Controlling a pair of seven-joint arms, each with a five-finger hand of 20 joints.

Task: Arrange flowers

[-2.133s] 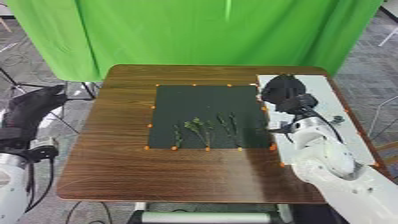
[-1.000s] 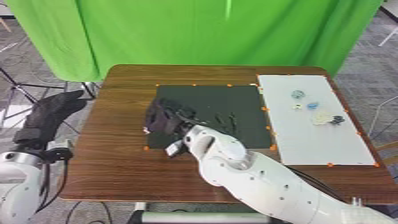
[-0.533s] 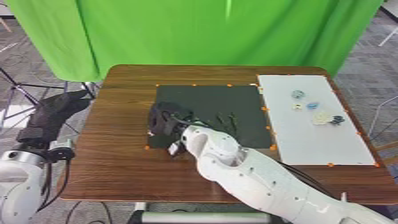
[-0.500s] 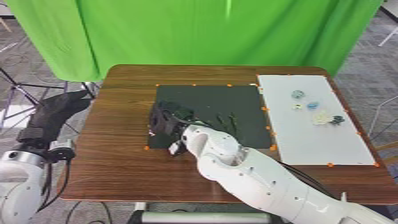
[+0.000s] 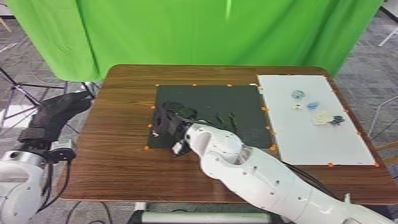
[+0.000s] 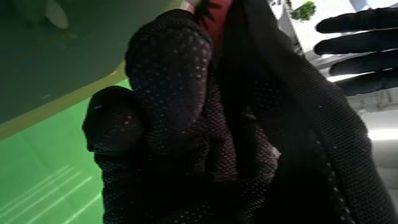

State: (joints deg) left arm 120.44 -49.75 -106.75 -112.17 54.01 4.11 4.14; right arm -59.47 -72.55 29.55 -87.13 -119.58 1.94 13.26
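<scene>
The right hand in a black fabric glove [image 5: 171, 119] hid part of the flat black mat [image 5: 209, 94] by its left edge. The white robot arm [image 5: 253, 177] covered the near ends of thin dark-green stems [image 5: 233, 121]. Small pale and blue pieces [image 5: 313, 105] on the white rectangular sheet [image 5: 342, 150] were too tiny to identify. In the wrist view, a pinkish-red thing [image 6: 214, 21] was mostly hidden and cut off.

Bright green curtain [image 5: 213, 35] behind a brown wooden table [image 5: 111, 165], grey carpeted floor [image 5: 18, 55], black metal stand [image 5: 13, 82] at left

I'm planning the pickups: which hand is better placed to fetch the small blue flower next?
The right hand, probably: its arm enters nearer the small blue flower, while the left hand is left of the brown wooden table.
</scene>
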